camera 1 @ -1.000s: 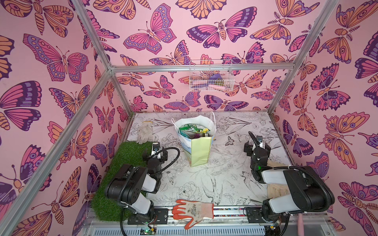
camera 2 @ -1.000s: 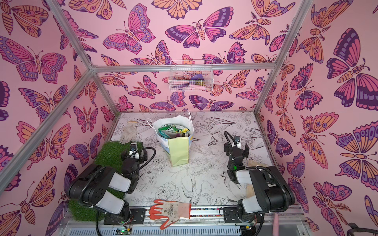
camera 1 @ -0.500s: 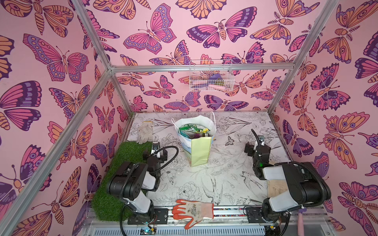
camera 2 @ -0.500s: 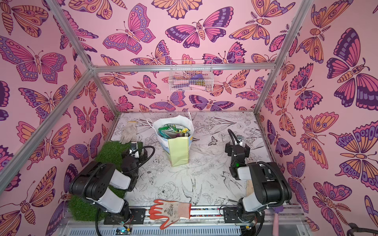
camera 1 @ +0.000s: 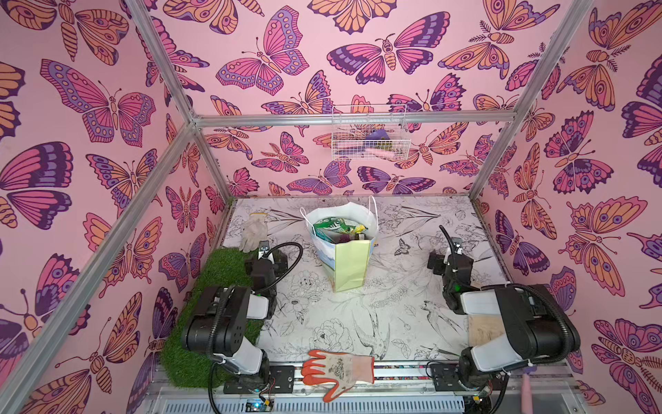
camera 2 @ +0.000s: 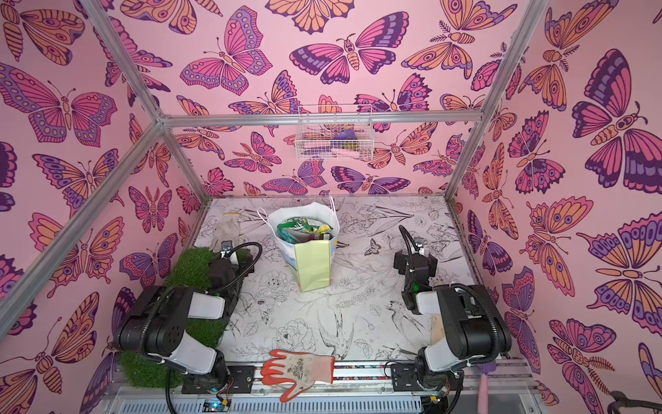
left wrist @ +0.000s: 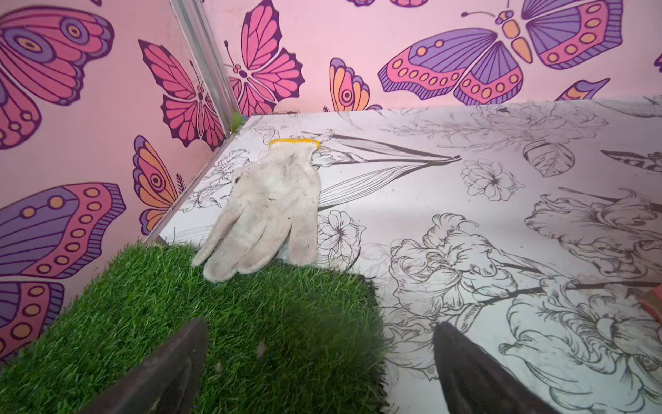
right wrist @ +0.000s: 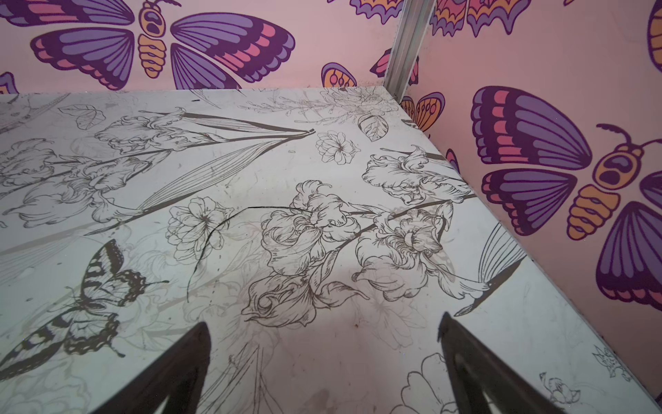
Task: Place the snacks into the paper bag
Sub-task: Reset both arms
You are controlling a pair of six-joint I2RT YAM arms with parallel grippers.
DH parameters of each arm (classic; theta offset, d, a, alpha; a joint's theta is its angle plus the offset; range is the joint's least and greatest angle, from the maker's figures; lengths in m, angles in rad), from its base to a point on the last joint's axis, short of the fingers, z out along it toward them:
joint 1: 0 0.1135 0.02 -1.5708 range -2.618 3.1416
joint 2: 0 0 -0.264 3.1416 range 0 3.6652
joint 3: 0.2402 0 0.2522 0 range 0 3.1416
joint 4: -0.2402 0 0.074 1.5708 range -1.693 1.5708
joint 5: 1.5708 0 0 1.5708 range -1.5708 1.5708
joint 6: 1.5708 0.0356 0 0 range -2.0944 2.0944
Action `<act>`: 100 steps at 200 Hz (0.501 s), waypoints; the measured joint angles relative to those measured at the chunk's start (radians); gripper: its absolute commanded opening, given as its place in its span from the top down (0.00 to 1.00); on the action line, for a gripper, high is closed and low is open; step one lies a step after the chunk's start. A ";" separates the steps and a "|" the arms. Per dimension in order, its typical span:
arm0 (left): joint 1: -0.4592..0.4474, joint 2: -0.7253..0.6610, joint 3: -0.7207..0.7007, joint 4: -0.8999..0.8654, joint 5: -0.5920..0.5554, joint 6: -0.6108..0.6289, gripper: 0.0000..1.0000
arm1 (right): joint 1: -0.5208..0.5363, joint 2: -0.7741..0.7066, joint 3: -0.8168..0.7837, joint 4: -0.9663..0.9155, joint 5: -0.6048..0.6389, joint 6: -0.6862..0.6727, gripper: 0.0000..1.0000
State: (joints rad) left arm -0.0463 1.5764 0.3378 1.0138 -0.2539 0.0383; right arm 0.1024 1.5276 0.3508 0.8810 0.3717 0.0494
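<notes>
The paper bag [camera 1: 349, 267] [camera 2: 311, 267] stands upright at mid-table, its pale yellow-green front facing me and its white cord handles up. The snacks [camera 1: 338, 229] [camera 2: 302, 229] lie inside its open mouth; green, teal and purple packet tops show. Left of the bag, my left gripper [camera 1: 265, 255] [left wrist: 320, 326] hangs open over the edge of a grass mat, holding nothing. To the bag's right, my right gripper [camera 1: 448, 258] [right wrist: 324, 326] is open above bare printed table with nothing between its fingers. Neither gripper touches the bag.
A green grass mat [camera 1: 222, 276] [left wrist: 161, 315] covers the table's left side, with a pale cloth glove [camera 1: 255, 231] [left wrist: 268, 211] at its far end. An orange-and-white work glove [camera 1: 336, 369] [camera 2: 297, 372] lies on the front rail. A white wire basket [camera 1: 369, 141] hangs on the back wall.
The right arm has shifted a little near its base and the left arm has also shifted a little. Both grippers stay open. The bag stands where it was.
</notes>
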 measured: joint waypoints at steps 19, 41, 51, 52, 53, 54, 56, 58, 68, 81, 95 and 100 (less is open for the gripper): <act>0.011 0.000 0.011 -0.026 0.024 -0.011 0.01 | -0.008 0.000 0.001 -0.011 -0.008 0.004 0.01; 0.016 0.000 0.011 -0.051 0.043 -0.023 0.01 | -0.023 0.000 0.005 -0.024 -0.019 0.011 0.01; 0.020 0.000 0.011 -0.056 0.050 -0.025 0.01 | -0.026 0.000 0.007 -0.026 -0.023 0.013 0.01; 0.020 0.000 0.011 -0.056 0.051 -0.025 0.01 | -0.027 0.000 0.008 -0.027 -0.024 0.013 0.01; 0.020 0.000 0.011 -0.056 0.052 -0.026 0.01 | -0.027 0.000 0.008 -0.027 -0.024 0.014 0.01; 0.020 0.000 0.011 -0.056 0.052 -0.026 0.01 | -0.028 0.000 0.008 -0.027 -0.026 0.014 0.01; 0.021 0.000 0.011 -0.057 0.053 -0.026 0.01 | -0.029 0.000 0.008 -0.027 -0.027 0.014 0.01; 0.021 0.000 0.011 -0.057 0.053 -0.027 0.01 | -0.029 0.000 0.009 -0.027 -0.029 0.014 0.01; 0.023 -0.001 0.011 -0.059 0.056 -0.029 0.00 | -0.034 0.000 0.012 -0.032 -0.048 0.014 0.01; 0.023 -0.003 0.011 -0.063 0.057 -0.030 0.00 | -0.042 0.000 0.018 -0.038 -0.093 0.010 0.01; 0.023 -0.005 0.011 -0.065 0.064 -0.030 0.00 | -0.047 0.000 0.022 -0.041 -0.139 0.003 0.01; 0.024 -0.005 0.011 -0.065 0.075 -0.029 0.00 | -0.048 0.000 0.022 -0.041 -0.156 0.002 0.01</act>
State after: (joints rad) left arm -0.0227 1.5719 0.3492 0.9485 -0.1791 0.0097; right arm 0.0540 1.5272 0.3725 0.8402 0.2161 0.0513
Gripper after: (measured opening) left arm 0.998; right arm 0.992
